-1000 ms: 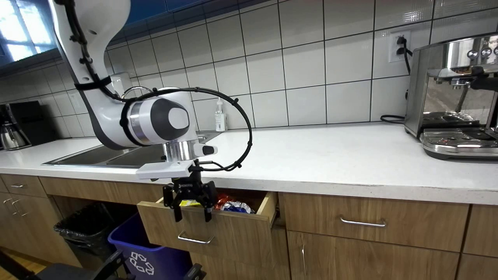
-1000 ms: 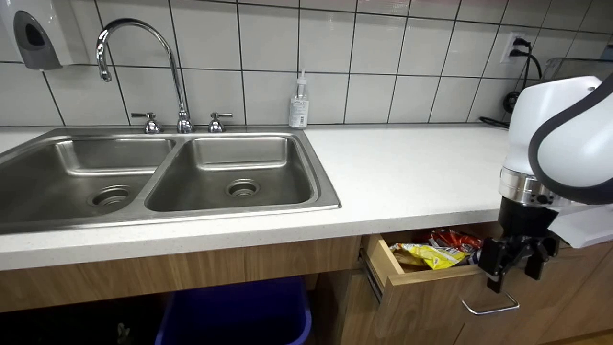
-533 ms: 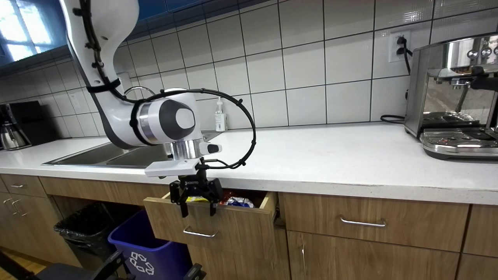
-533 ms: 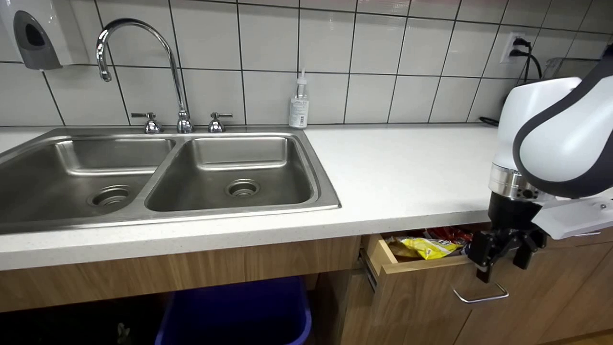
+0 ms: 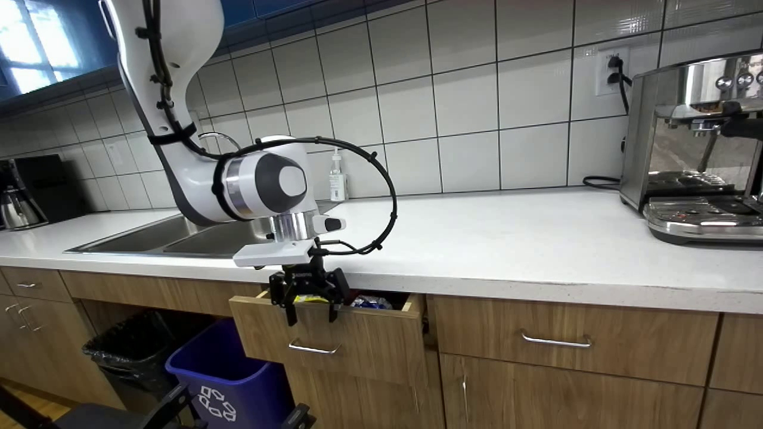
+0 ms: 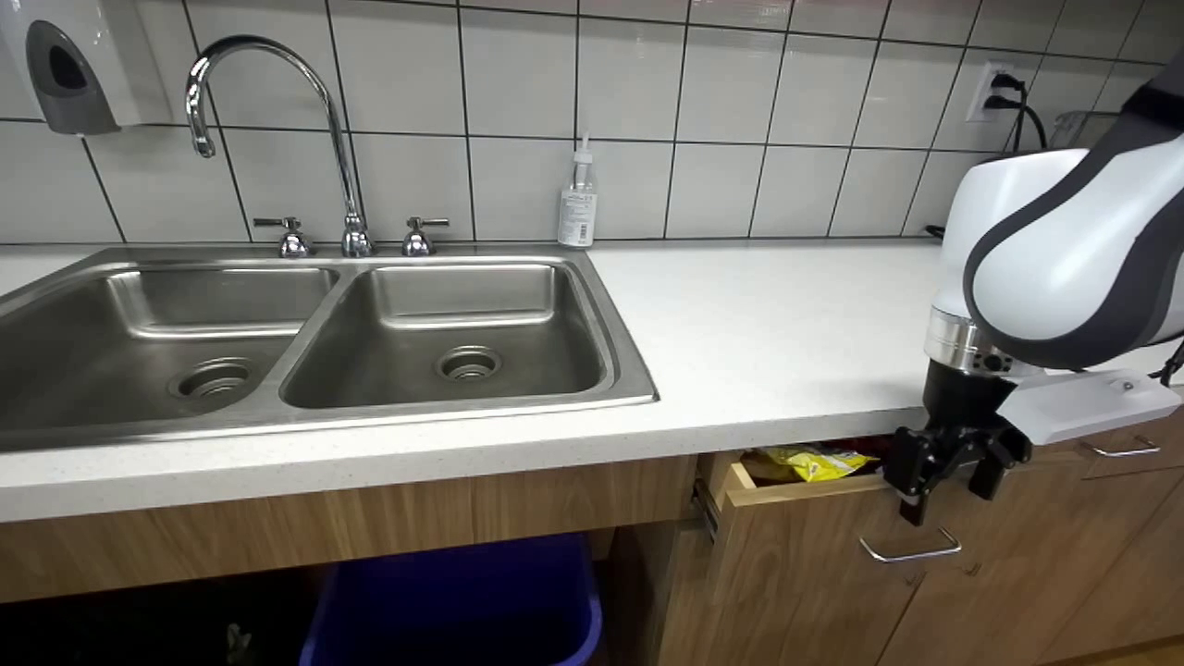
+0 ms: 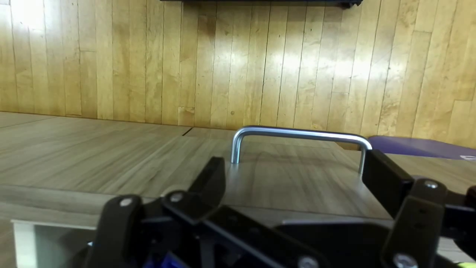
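Observation:
My gripper [image 5: 312,314] points down at the partly pulled-out wooden drawer [image 5: 375,345], its fingers spread with nothing between them. In both exterior views the fingertips hang over the front panel, above the metal handle [image 6: 911,553]. Seen from the wrist, the gripper [image 7: 295,163] frames that handle [image 7: 301,133], which lies beyond the fingertips; the right finger [image 7: 386,175] overlaps the handle's end in the picture. Whether a finger touches the panel, I cannot tell. Inside the drawer are a yellow bag [image 6: 819,462] and a blue and silver packet [image 5: 371,302]; the gripper hides part of the contents.
The white countertop [image 5: 477,238] overhangs the drawer, close behind my gripper. A blue recycling bin [image 5: 238,381] and a black-lined bin [image 5: 131,351] stand below. A steel sink [image 6: 638,370], soap bottle [image 6: 577,203] and espresso machine [image 5: 703,208] are on the counter. Dark chair parts [image 5: 167,411] show low in front.
The drawer has slid inward, less of its contents showing now. My arm and gripper have moved along with it toward the cabinet, the fingers staying spread.

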`<action>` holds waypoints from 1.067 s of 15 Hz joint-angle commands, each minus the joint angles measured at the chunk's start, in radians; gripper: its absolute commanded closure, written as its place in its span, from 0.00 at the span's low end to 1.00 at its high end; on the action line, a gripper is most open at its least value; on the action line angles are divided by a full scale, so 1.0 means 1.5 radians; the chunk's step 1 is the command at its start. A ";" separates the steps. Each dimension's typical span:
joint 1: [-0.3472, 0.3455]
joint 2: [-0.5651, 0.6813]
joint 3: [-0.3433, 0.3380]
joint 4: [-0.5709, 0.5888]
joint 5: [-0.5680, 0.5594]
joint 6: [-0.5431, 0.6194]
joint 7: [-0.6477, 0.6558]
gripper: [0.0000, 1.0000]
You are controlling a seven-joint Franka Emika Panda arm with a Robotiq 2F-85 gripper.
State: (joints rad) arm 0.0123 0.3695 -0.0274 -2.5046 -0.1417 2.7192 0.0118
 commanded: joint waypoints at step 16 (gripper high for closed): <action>0.001 0.079 -0.002 0.135 0.025 -0.033 -0.003 0.00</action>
State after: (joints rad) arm 0.0121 0.4455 -0.0291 -2.3757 -0.1159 2.6865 0.0119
